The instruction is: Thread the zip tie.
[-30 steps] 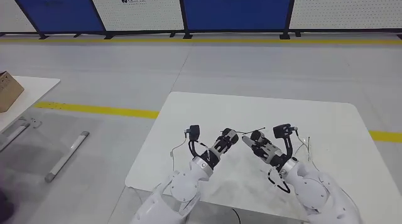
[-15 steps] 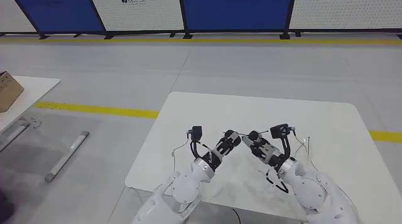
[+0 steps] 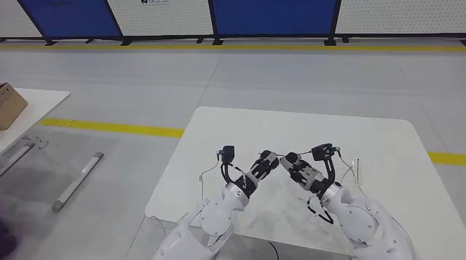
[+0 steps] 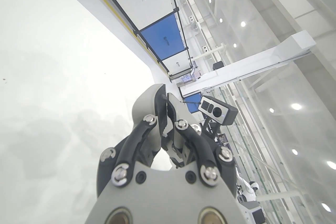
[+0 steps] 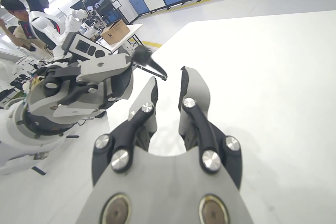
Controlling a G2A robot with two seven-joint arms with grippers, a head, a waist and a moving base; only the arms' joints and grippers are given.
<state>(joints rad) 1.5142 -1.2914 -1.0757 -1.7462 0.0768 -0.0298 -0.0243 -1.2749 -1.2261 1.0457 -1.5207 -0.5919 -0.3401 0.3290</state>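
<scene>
A thin black zip tie sticks out of my left gripper, which is shut on it. Its free end lies just by the tip of one finger of my right gripper, which is open with nothing between its fingers. In the left wrist view the left gripper pinches the zip tie, a thin dark strip running toward the right arm's wrist camera. From above, the left gripper and right gripper face each other closely over the white table.
The table's near edge lies under both arms; its far half is bare. A cardboard box sits on another table at far left, and a metal bar lies on the floor. Loose white cables hang by the right wrist.
The two grippers have drawn closer together: the right gripper moved left toward the zip tie's free end, and the left gripper shifted slightly right.
</scene>
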